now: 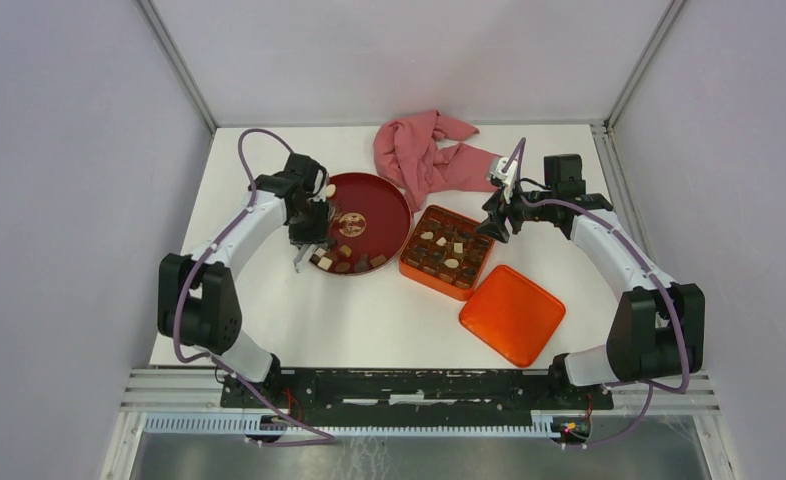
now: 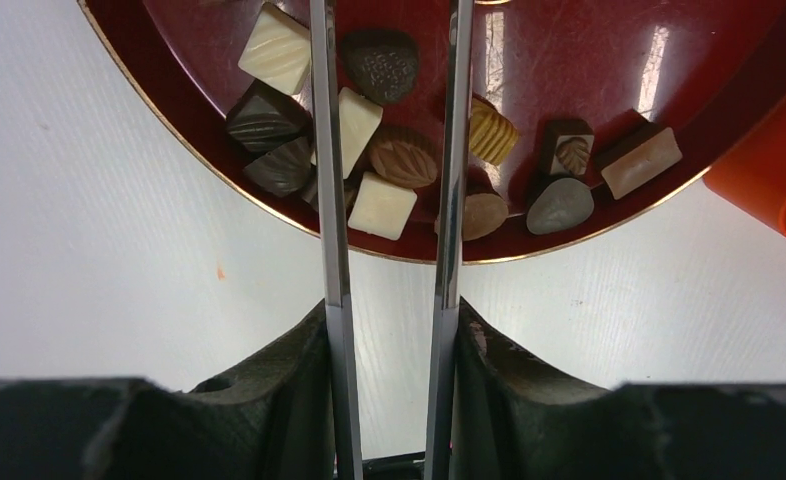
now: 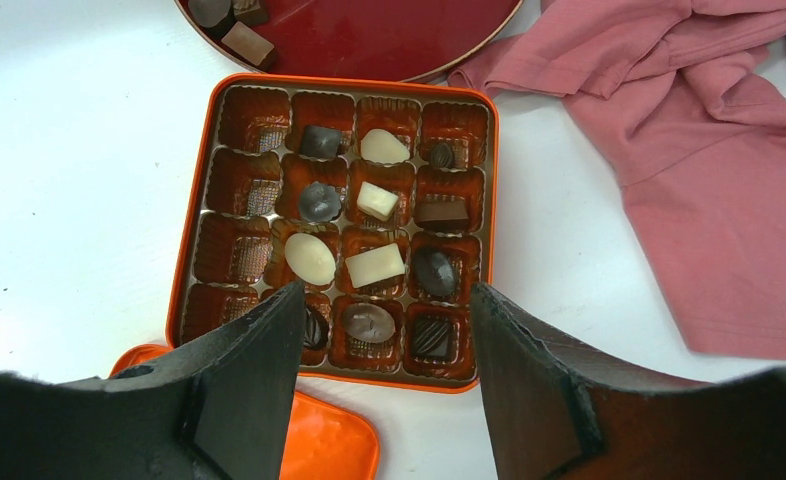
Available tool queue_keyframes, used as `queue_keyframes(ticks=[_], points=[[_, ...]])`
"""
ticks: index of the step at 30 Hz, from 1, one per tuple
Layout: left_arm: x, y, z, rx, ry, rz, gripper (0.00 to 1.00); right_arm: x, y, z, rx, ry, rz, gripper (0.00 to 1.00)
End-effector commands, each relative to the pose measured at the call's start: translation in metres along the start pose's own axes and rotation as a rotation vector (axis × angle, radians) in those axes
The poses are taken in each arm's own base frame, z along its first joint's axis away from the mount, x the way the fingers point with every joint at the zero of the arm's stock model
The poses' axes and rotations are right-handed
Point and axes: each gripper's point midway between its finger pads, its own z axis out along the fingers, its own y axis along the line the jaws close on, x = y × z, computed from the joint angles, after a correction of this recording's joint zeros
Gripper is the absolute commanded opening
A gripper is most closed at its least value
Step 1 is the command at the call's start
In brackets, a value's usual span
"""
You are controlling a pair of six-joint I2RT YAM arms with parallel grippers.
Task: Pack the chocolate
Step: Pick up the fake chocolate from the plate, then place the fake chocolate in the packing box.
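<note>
Chocolate split between plate and tin, both tools above the tabletop (image 1: 269, 300)

Loose chocolate (image 2: 404, 155) clusters at the 6 to 7 o'clock rim of the round red plate (image 1: 379, 200). The left tool (image 2: 390, 100) has its thin blades set narrowly apart above a few of these pieces, and I cannot tell whether they pinch one. More pieces (image 3: 374, 265) sit in cells of the orange tin (image 3: 184, 250), at the plate's 4 o'clock. The right tool (image 3: 387, 300) hangs over the tin, wide apart and empty. The lid (image 1: 512, 315) lies at the tin's 5 o'clock and a pink cloth (image 1: 424, 155) at its 12.
</note>
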Motion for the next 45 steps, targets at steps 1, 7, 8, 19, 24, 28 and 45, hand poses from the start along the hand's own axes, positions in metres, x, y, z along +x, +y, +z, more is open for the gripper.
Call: queue_keyframes(ticks=[1,7,8,19,24,28,45], points=[[-0.010,-0.004,-0.024,0.042,-0.098,0.024,0.02,-0.007,0.000,0.000,-0.009,-0.016,-0.028,0.67],[-0.002,-0.013,-0.036,0.104,-0.123,0.025,0.02,-0.006,0.000,0.001,-0.011,-0.015,-0.025,0.67],[-0.001,-0.018,-0.040,0.133,-0.132,0.032,0.02,-0.006,0.000,0.001,-0.011,-0.015,-0.023,0.67],[0.040,-0.077,-0.083,0.397,-0.163,0.084,0.02,-0.002,0.000,0.003,-0.013,-0.008,-0.012,0.67],[0.058,-0.109,-0.096,0.413,-0.151,0.123,0.02,-0.001,0.000,0.003,-0.014,-0.005,-0.007,0.67],[0.069,-0.130,-0.098,0.378,-0.136,0.139,0.02,-0.001,-0.001,0.003,-0.010,-0.003,-0.009,0.67],[0.085,-0.168,-0.070,0.203,-0.065,0.270,0.03,0.002,-0.002,0.004,-0.009,0.004,-0.006,0.67]])
